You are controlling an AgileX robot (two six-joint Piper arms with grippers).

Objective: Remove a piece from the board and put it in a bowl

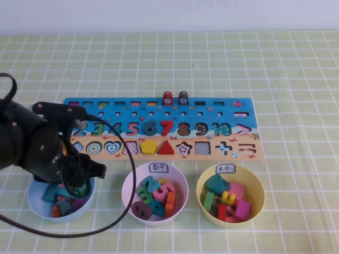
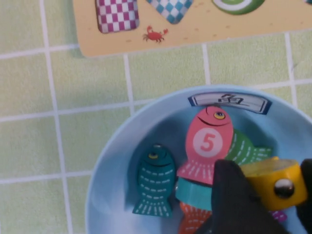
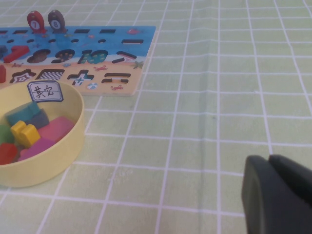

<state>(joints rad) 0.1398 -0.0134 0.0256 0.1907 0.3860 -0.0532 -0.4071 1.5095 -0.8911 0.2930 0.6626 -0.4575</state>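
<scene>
Black fingers (image 2: 231,200) of the left hand (image 2: 273,195) are opening around the piece (image 2: 273,183), a small yellow peg lying sideways between them with its dark mark facing the wrist camera. Just below the grip sits the bowl (image 2: 117,161), light blue with a white label on its rim, and the peg hangs over its inside, above a pink fish (image 2: 207,144), a teal fish (image 2: 155,180) and a green fish (image 2: 246,148) already lying there. In the high view the left hand (image 1: 79,177) hovers over that same bowl (image 1: 37,203) at the near left of the table (image 1: 296,74). Beyond the bowl lies the board (image 1: 159,114), where a red fish (image 1: 168,98) and a brown fish (image 1: 183,98) stand upright in the far row. Next to the blue bowl stand a pink-white bowl (image 1: 130,182) and a yellow bowl (image 1: 204,182), both holding coloured pieces.

The right hand (image 3: 280,195) is parked low over bare table, well apart from the board, its fingers together and holding nothing.

Judged from this, the lift off the board and the carry are done; what remains is to finish letting go so the peg drops among the fish, then withdraw
</scene>
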